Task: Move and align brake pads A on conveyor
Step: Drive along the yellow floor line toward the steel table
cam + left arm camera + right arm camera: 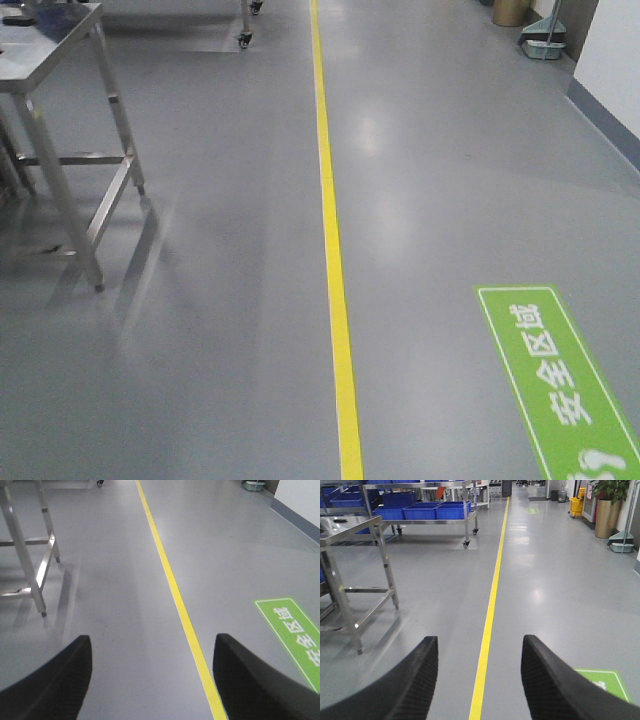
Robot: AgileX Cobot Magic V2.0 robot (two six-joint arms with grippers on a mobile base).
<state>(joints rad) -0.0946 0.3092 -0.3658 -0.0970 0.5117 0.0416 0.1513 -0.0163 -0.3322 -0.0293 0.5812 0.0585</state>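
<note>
No brake pads A and no conveyor show in any view. My left gripper is open above the grey floor, its two black fingers wide apart with nothing between them. My right gripper is also open and empty, its ribbed black fingers spread either side of the yellow floor line. Neither gripper appears in the exterior front view.
A steel table on thin legs stands at the left. The yellow line runs down the grey floor, with a green floor sign at the right. Farther back are carts with blue bins, a yellow bucket and a potted plant.
</note>
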